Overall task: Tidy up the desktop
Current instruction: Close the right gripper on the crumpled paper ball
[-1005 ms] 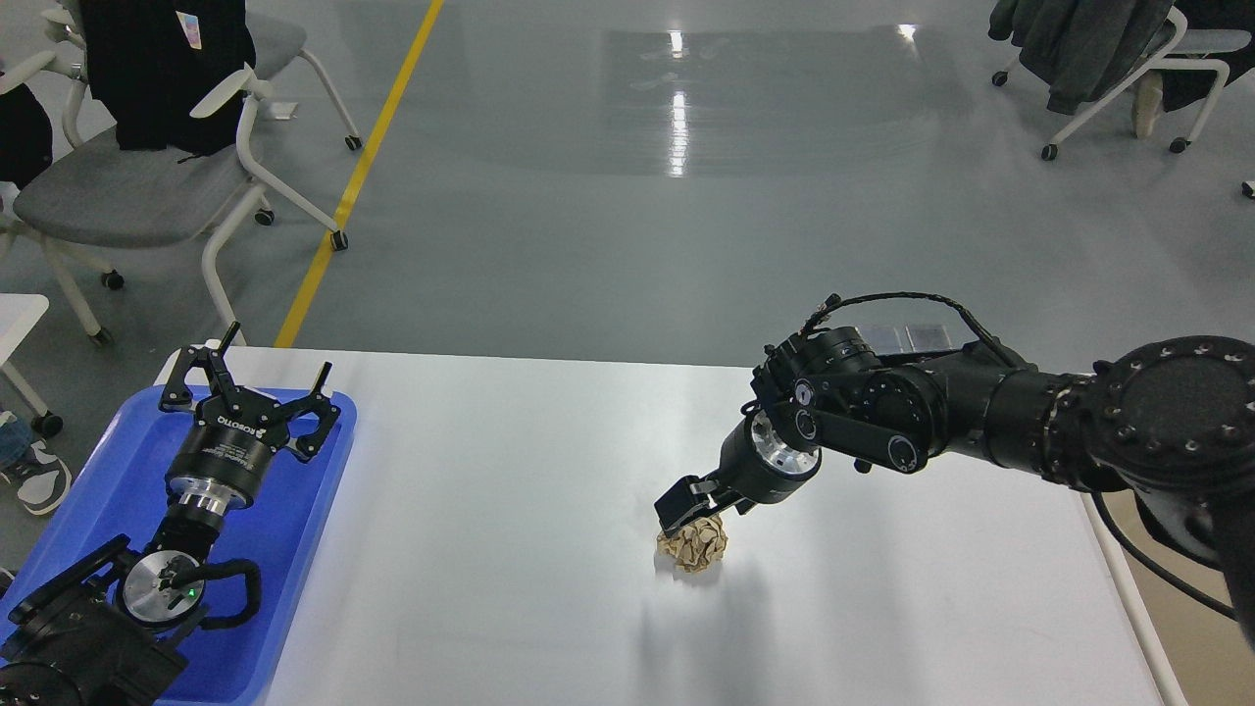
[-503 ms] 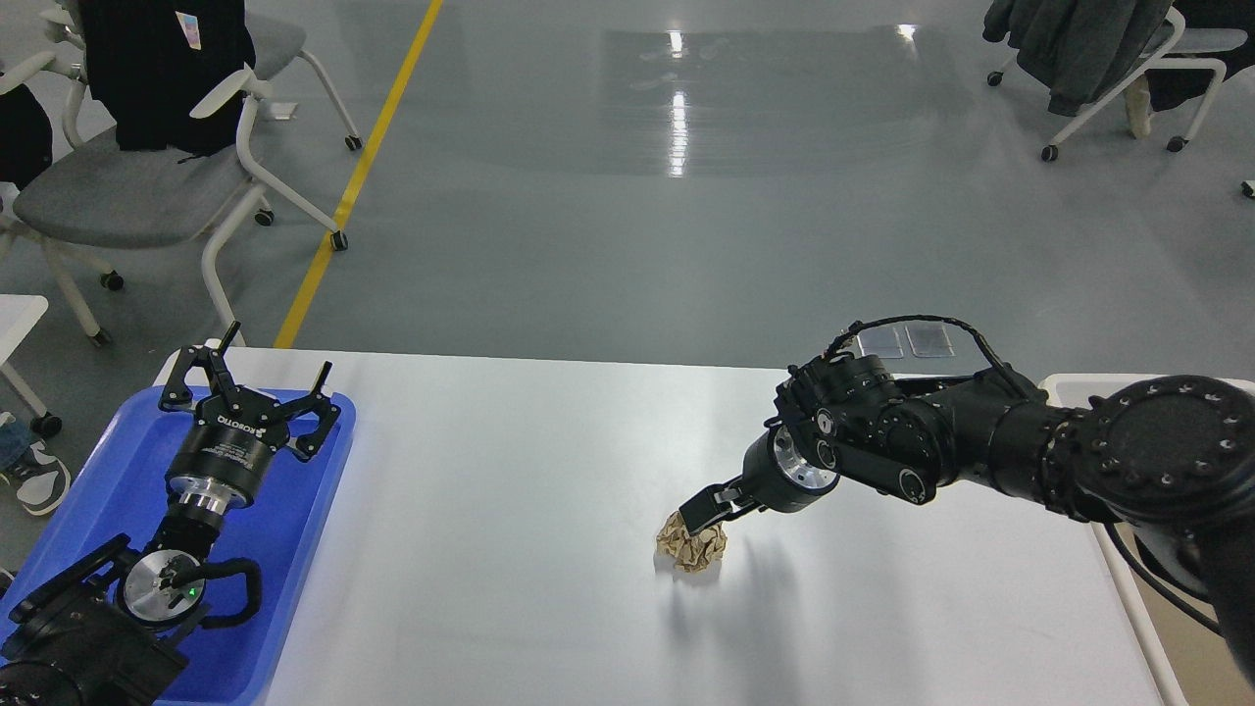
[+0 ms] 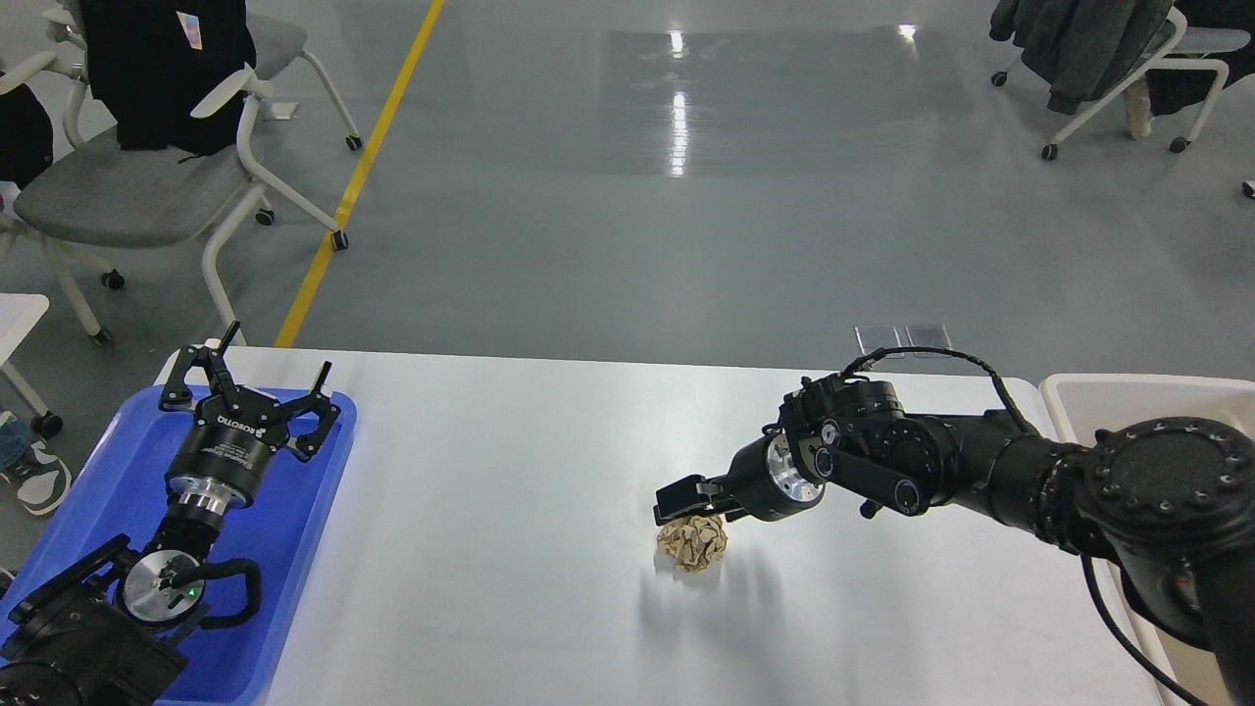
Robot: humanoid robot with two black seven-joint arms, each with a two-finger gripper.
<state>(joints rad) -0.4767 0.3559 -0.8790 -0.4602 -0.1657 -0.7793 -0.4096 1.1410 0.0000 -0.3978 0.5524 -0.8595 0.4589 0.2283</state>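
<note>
The white desktop [image 3: 490,569] fills the lower part of the head view. A crumpled tan paper ball [image 3: 692,543] lies on it right of centre. My right gripper [image 3: 683,502] reaches in from the right, angled downward just above the ball's top and touching or nearly touching it. Its fingers merge into one dark shape, so I cannot tell its state. My left gripper [image 3: 253,380] is open and empty above the blue tray [image 3: 304,549] at the left.
The blue tray lies on the desktop's left end under my left arm. A beige white-rimmed bin [image 3: 1128,390] stands off the desktop's right edge. Chairs [image 3: 127,186] stand on the floor beyond.
My right arm has dropped lower and the gripper has turned a little, still angled downward over the ball. The ball and my left arm have not moved.
</note>
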